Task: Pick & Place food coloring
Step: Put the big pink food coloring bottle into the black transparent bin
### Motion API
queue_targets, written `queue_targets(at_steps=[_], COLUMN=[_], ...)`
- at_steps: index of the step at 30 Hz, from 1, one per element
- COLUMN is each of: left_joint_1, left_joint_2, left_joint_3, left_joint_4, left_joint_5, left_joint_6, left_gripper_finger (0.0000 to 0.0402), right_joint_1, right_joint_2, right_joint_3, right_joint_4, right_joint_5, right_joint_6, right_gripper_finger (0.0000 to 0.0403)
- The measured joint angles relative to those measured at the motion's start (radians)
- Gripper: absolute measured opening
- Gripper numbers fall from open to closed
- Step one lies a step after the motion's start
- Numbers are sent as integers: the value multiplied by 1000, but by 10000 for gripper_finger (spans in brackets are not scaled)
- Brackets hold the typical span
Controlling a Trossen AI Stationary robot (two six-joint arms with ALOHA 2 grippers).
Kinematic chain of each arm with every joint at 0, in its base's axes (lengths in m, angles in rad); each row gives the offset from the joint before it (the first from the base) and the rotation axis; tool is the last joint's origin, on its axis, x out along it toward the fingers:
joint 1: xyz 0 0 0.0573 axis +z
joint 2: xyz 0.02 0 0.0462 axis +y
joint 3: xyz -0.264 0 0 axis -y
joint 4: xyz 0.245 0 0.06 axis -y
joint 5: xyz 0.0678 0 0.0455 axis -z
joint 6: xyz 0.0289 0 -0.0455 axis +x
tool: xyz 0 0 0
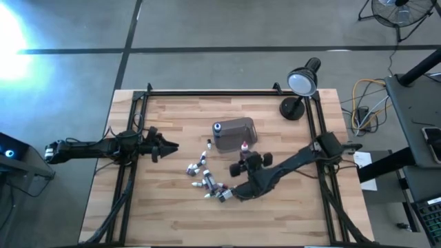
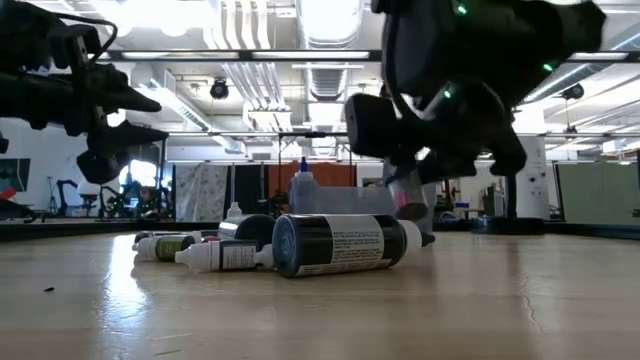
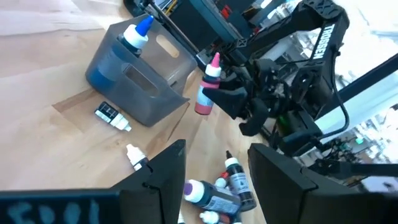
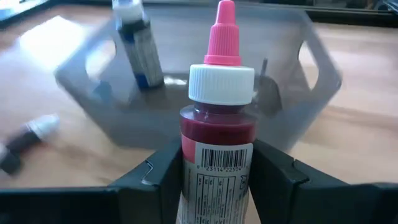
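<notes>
From above, the right gripper holds a pink-capped bottle just beside the grey tub; more bottles lie scattered nearby. The left gripper waits open at the table's left. The left wrist view shows "TROSSEN" on the right arm. In the right wrist view, both fingers clamp the upright bottle at its barcode label.

Red-filled plastic dropper bottle: pink tip, white collar, white barcode label. Smoky-grey translucent rectangular tub w/ blue-and-white bottle inside. Pale wood-plank counter. Black right tool.
</notes>
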Motion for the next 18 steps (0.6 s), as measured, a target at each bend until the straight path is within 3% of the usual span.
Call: queue_targets(at_steps=[11, 18], left_joint_1=[0, 0], left_joint_2=[86, 139], left_joint_3=[0, 0], left_joint_4=[-7, -7], left_joint_5=[0, 7], left_joint_6=[33, 33], left_gripper_finger=[151, 151], right_joint_1=[3, 15], right_joint_2=[155, 115], right_joint_3=[23, 22], right_joint_4=[12, 9], right_joint_5=[40, -61], right_joint_6=[150, 126], right_gripper_finger=[153, 153])
